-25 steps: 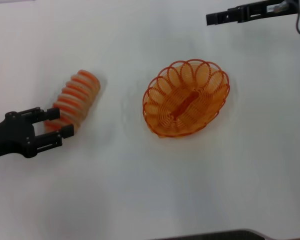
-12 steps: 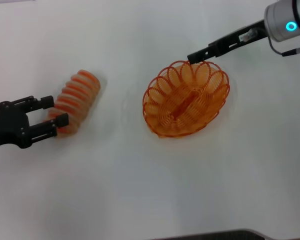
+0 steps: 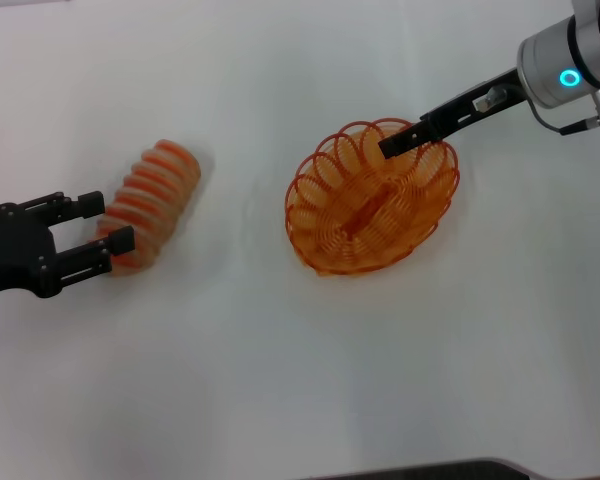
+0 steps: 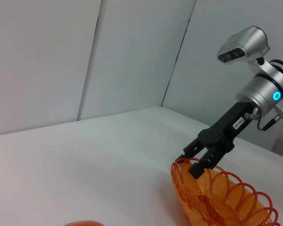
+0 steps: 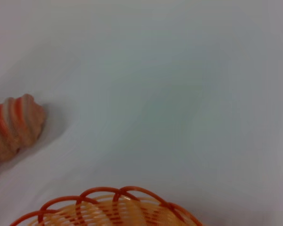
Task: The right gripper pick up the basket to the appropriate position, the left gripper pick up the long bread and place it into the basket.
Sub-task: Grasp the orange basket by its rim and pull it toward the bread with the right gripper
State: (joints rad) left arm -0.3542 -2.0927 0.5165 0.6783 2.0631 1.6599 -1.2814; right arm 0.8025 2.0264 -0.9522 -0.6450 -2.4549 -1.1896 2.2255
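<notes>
basket: The orange wire basket sits on the white desk, a bit right of the middle. It is not lifted. Nothing is inside it.

long bread: The long bread lies flat on the desk, far to the left of the basket and well apart from it. It has orange stripes across it.

task so far: I think the job is just at the start. The basket is not picked up yet, and the bread is not in it. Both grabs and the drop into the basket are left to do.

right tool: The right tool comes in from the far right. Its tip is at the far rim of the basket. In the left wrist view the right tool has its two fingers wide apart, with the rim loops right by them. It looks like one finger is inside the rim and one outside, but I cannot tell if they touch the wire. It is not squeezing anything yet.

left tool: The left tool is at the near left. Its fingers are spread wide, held above the near end of the bread. They are not yet around the bread. It has not pinched the bread.

next: My guess is that each tool now has to close on its thing.
</notes>
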